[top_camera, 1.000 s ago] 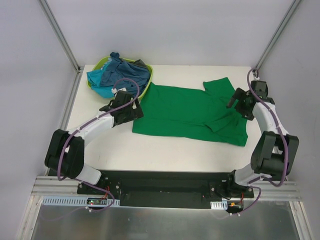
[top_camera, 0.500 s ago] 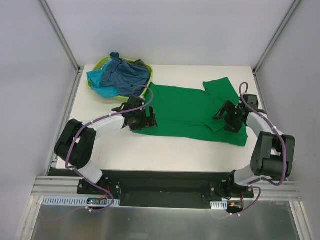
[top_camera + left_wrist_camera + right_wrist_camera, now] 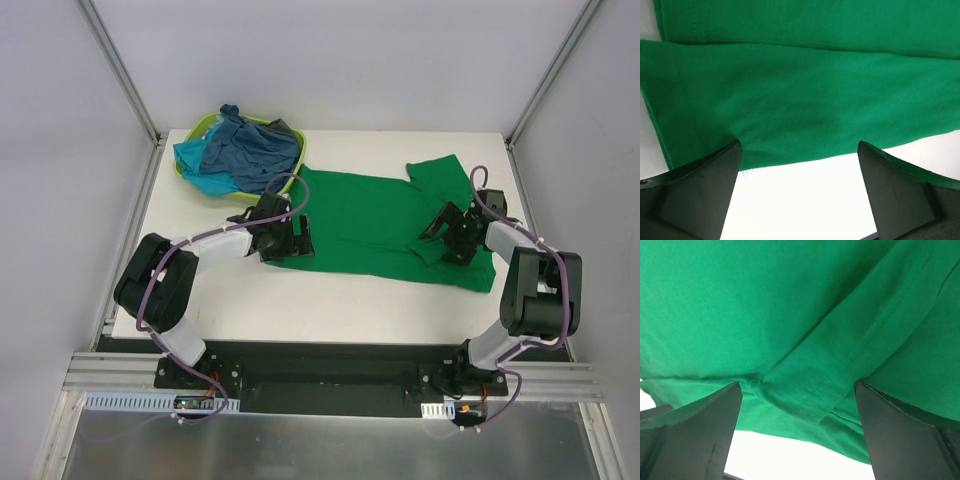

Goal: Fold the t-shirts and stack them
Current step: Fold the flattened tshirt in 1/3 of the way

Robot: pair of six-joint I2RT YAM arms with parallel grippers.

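Observation:
A bright green t-shirt [image 3: 370, 220] lies spread on the white table, one sleeve folded onto it at the right. My left gripper [image 3: 291, 237] is open, low over the shirt's left hem; in the left wrist view the shirt's long front edge runs between its fingers [image 3: 700, 190]. My right gripper [image 3: 447, 235] is open over the folded sleeve; in the right wrist view the stitched sleeve hem [image 3: 815, 395] lies between the jaws. Dusty blue, turquoise and dark grey shirts [image 3: 240, 150] are heaped in the basket.
A lime-green plastic basket [image 3: 200, 127] stands at the table's back left corner. Aluminium frame posts rise at both back corners. White walls close the sides. The table's near edge runs just in front of the shirt.
Both arms have swung inward and come down onto the green shirt: the left one to the left hem, the right one from the table's right edge to the folded sleeve.

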